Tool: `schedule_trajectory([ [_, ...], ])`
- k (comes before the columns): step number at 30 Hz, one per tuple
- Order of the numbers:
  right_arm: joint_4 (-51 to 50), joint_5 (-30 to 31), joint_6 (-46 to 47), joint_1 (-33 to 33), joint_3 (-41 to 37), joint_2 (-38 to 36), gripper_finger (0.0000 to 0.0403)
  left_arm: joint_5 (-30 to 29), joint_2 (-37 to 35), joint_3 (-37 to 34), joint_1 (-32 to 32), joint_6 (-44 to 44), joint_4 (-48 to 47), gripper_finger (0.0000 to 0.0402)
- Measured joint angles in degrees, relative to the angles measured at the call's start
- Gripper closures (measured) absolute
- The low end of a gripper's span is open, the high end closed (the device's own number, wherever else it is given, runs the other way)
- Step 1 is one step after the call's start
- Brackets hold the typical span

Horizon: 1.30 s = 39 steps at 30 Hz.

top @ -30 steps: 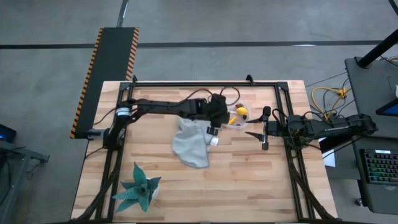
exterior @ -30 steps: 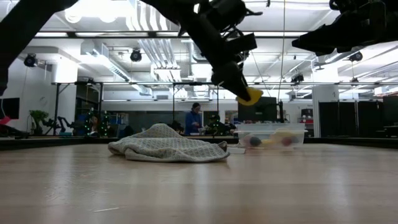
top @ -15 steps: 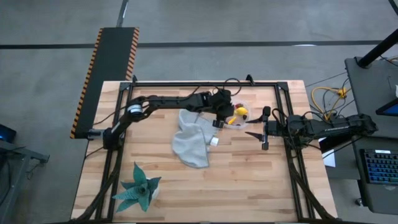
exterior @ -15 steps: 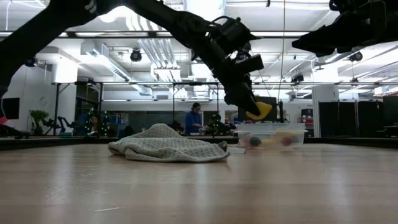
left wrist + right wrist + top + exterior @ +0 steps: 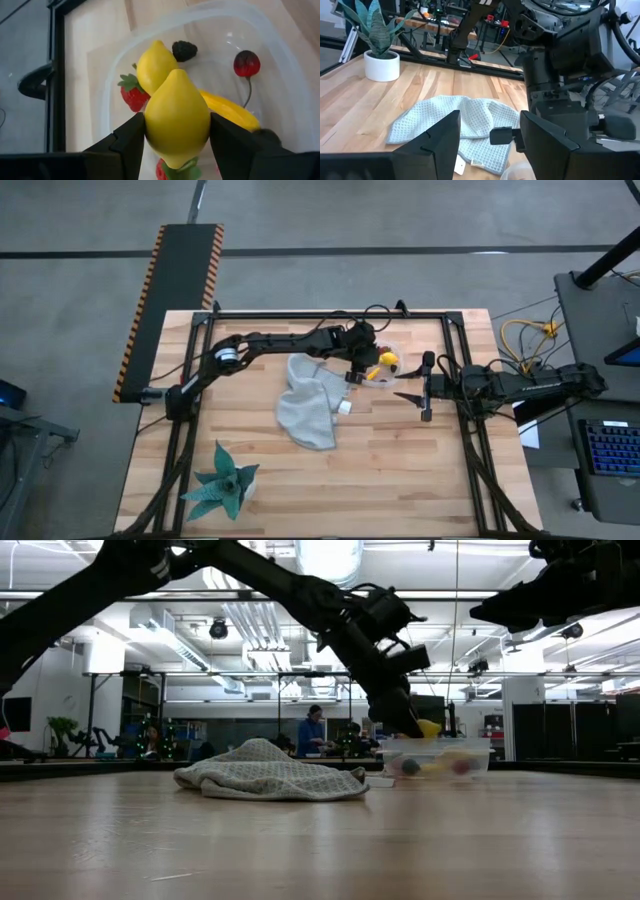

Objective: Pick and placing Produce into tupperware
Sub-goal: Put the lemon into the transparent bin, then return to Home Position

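Observation:
My left gripper (image 5: pixel 176 131) is shut on a yellow lemon (image 5: pixel 176 117) and hangs just above the clear tupperware (image 5: pixel 280 47), seen in the low view as the lemon (image 5: pixel 428 728) over the container (image 5: pixel 470 755). Inside the tupperware lie a second lemon (image 5: pixel 155 65), a red strawberry (image 5: pixel 131 96), a dark berry (image 5: pixel 184 50), a cherry (image 5: pixel 246 62) and a yellow-orange stick (image 5: pixel 227 110). In the high view my left gripper (image 5: pixel 366 363) covers the held lemon. My right gripper (image 5: pixel 424 387) waits open to the tupperware's right, with nothing between its fingers. My left gripper pinches the lemon's two opposite sides (image 5: pixel 150 125) between its two fingers (image 5: pixel 127 147). The fingers slant down from the table's left. The lemon is lifted clear, just above the open tupperware, with its pointed tip facing down.
A grey-blue cloth (image 5: pixel 310 405) lies bunched left of the tupperware, with a small white cube (image 5: pixel 345 406) at its right edge. A teal spiky plant (image 5: pixel 222 485) in a white pot stands near the table's front left. A black frame rail (image 5: pixel 330 313) runs along the far edge.
My left gripper has carried the lemon toward the table's right and down, from above the cloth's edge to just over the tupperware. It stays shut on the lemon throughout.

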Motion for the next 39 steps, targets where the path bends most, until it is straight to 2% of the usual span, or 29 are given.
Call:
schedule_trajectory([
  [6,0.0,0.0,0.6,0.0,0.0,0.0,0.0204,-0.5,0.0,0.2,0.0,-0.1,0.3,0.0211],
  [12,0.0,0.0,0.6,0.0,0.0,0.0,0.0204,-0.8,0.0,0.1,0.0,-0.2,0.4,0.0208],
  [16,0.0,0.0,0.6,0.0,0.0,0.0,0.0204,-4.5,0.0,0.1,0.0,-0.9,1.0,0.0207],
  [24,0.0,0.0,0.6,0.0,0.0,0.0,0.0204,-4.8,0.0,0.1,0.0,-2.0,0.5,0.0202],
  [31,0.0,0.0,0.6,0.0,0.0,0.0,0.0204,-5.0,-0.1,0.2,0.0,-2.1,0.5,0.0158],
  [35,0.0,0.0,0.6,0.0,0.0,0.0,0.0204,-7.2,-0.1,0.2,-0.1,-2.0,0.6,0.0130],
  [39,0.0,0.0,0.6,0.0,0.0,0.0,0.0204,-9.4,-0.1,0.2,-0.5,-1.5,0.6,0.0123],
])
